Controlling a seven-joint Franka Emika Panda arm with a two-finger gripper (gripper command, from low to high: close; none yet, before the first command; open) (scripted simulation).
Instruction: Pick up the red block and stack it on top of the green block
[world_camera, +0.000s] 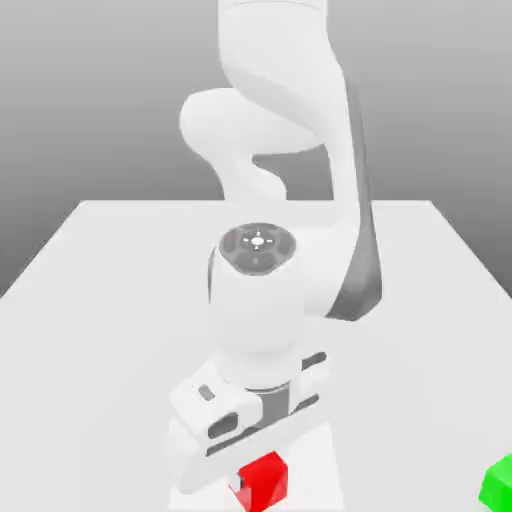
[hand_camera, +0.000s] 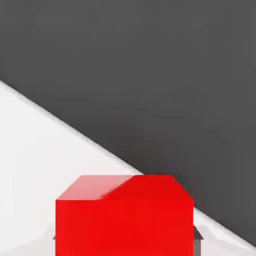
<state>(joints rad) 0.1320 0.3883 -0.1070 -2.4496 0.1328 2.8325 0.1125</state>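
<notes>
The red block (world_camera: 264, 478) is held up above the front of the white table (world_camera: 100, 300), directly under the arm's hand. My gripper (world_camera: 247, 482) is down over it. In the hand view the red block (hand_camera: 124, 215) is close up, and grey fingertips (hand_camera: 198, 234) press against its two sides, so the gripper is shut on it. The green block (world_camera: 498, 483) lies at the exterior view's right edge, well apart from the red one and lower than it.
The white arm's links (world_camera: 290, 150) rise over the middle of the table. In the hand view the table's edge (hand_camera: 100, 145) runs diagonally just beyond the red block, with dark floor (hand_camera: 175, 75) past it.
</notes>
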